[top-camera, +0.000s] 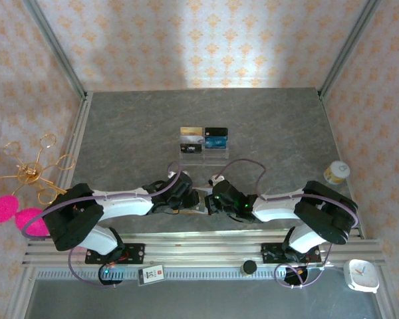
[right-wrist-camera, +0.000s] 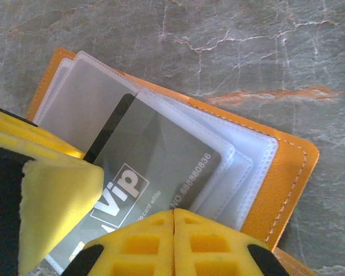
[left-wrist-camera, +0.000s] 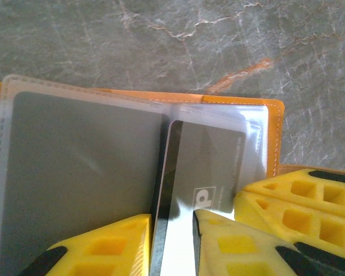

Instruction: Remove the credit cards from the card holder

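One card [right-wrist-camera: 161,167] in holder [right-wrist-camera: 287,172], "VIP" legible R wrist.

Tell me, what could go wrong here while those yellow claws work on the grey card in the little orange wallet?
1. The grey VIP plastic card sits mostly inside floppy clear plastic sleeves; a pull might drag them along.
2. The left gripper reaches just the card's end, so it might slip off.
3. The shut right gripper seems to pin only one edge of the tan-orange leather card holder, which might slide on the grey marbled table.
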{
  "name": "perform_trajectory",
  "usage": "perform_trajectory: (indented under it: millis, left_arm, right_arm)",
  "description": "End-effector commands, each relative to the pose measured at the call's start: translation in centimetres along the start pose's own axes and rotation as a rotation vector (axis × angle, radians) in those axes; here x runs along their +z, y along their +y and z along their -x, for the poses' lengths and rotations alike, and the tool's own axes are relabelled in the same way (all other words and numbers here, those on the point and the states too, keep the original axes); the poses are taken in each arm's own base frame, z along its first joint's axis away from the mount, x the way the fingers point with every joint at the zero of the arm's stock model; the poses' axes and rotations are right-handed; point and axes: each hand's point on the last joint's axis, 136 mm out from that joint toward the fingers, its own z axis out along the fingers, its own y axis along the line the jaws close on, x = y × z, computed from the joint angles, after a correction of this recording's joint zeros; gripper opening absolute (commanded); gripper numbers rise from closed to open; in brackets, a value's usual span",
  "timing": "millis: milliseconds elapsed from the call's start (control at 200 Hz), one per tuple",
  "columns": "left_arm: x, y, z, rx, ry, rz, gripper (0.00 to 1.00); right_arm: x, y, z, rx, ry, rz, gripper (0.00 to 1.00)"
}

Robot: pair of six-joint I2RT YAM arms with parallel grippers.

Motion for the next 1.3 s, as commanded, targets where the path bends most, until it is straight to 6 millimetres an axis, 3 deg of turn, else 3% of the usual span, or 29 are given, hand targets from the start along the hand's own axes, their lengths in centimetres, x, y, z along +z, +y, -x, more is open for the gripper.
perform_trajectory:
  millis: [0,125,290,506,781,911,966,1131,1296]
  left_arm:
    - [-0.1,0.9,-0.3,-0.003,-0.015,0.016,0.21]
    - [-0.4,1.0,-0.2,-0.022,-0.03,-0.004,0.18]
    - [-0.7,0.9,-0.3,-0.041,-0.044,-0.036,0.0]
    - [-1.7,0.3,0.2,-0.049,-0.077,-0.096,0.0]
    - [-1.7,1.8,-0.6,-0.051,-0.046,-0.097,0.0]
    - [-1.9,2.0,-0.4,-0.047,-0.056,-0.131,0.0]
    - [-1.9,1.8,-0.5,-0.047,-0.055,-0.159,0.0]
    - [-1.9,0.3,-0.7,-0.013,-0.038,-0.24,0.0]
    - [-2.5,-1.7,-0.6,0.017,-0.041,-0.348,0.0]
  right_arm:
    - [0.3,-1.6,-3.2,0.013,0.104,-0.04,0.07]
    - [0.3,-1.7,-3.1,0.017,0.101,-0.047,0.07]
    - [0.3,-1.8,-3.2,0.02,0.104,-0.05,0.06]
    - [0.3,-3.3,-3.5,0.029,0.107,-0.131,0.03]
    - [-0.1,-5.7,-4.3,0.033,0.117,-0.245,0.0]
    - [-0.5,-5.7,-3.7,0.033,0.098,-0.254,0.01]
    - [-0.7,-5.1,-3.2,0.025,0.079,-0.221,0.05]
    - [-2.0,-1.5,-0.4,-0.022,-0.013,-0.061,0.34]
    - [-1.7,-0.6,0.3,-0.032,0.0,-0.046,0.44]
